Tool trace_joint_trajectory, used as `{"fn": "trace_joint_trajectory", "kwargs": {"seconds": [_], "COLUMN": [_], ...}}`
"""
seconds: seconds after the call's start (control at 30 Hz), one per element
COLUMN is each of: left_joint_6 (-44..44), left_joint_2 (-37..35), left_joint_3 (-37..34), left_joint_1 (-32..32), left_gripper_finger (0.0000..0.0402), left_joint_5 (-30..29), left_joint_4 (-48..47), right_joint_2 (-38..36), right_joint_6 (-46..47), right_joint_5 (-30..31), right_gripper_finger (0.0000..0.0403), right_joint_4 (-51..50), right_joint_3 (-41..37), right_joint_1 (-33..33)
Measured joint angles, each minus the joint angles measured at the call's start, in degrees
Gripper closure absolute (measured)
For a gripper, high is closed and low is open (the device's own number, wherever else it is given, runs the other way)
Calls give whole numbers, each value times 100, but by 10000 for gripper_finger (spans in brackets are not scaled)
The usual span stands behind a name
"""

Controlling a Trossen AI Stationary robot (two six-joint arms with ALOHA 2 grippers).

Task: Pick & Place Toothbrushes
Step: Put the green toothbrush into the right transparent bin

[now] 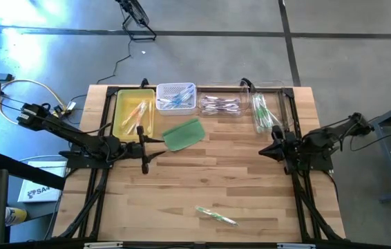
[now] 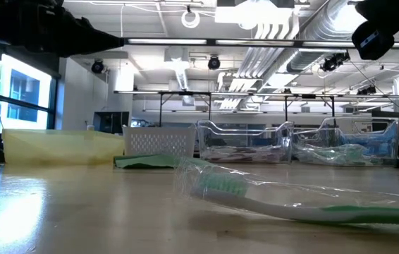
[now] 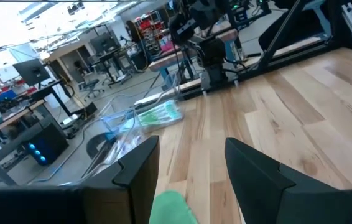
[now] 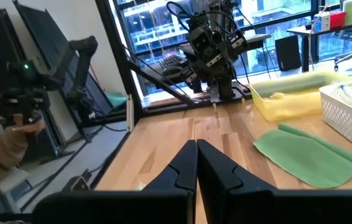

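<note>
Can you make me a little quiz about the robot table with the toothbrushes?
1. True or false: the left tool is open and empty.
2. Which thing lies alone near the table's front edge? A) the wrapped green toothbrush B) the white basket C) the yellow bin
3. What flat thing lies on the table beside the yellow bin?

Key
1. True.
2. A.
3. The green pad.

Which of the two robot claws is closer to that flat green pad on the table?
The left gripper: it hovers open right beside the green pad, at its left edge. The right gripper, shut, sits well off to the pad's right.
</note>
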Motion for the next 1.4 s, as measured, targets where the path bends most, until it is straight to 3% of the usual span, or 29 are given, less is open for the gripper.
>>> {"fn": "trace_joint_trajectory", "kwargs": {"seconds": [0.47, 0.97, 1.17, 1.4], "left_joint_6": [0, 0, 0, -10], "left_joint_2": [0, 0, 1, 2], "left_joint_3": [0, 0, 2, 2], "left_joint_1": [0, 0, 0, 0], "left_gripper_finger": [224, 224, 224, 224], "left_joint_5": [-2, -49, -66, -118], "left_joint_4": [-45, -106, -243, -256], "right_joint_2": [2367, 4104, 4542, 5056], "right_joint_6": [523, 613, 474, 609], "right_joint_5": [188, 266, 646, 625], "right_gripper_finger": [401, 401, 401, 401], "right_joint_4": [607, 590, 1477, 2527], "right_joint_3": [205, 1313, 1362, 1362], "right_joint_1": [1, 339, 290, 263]}}
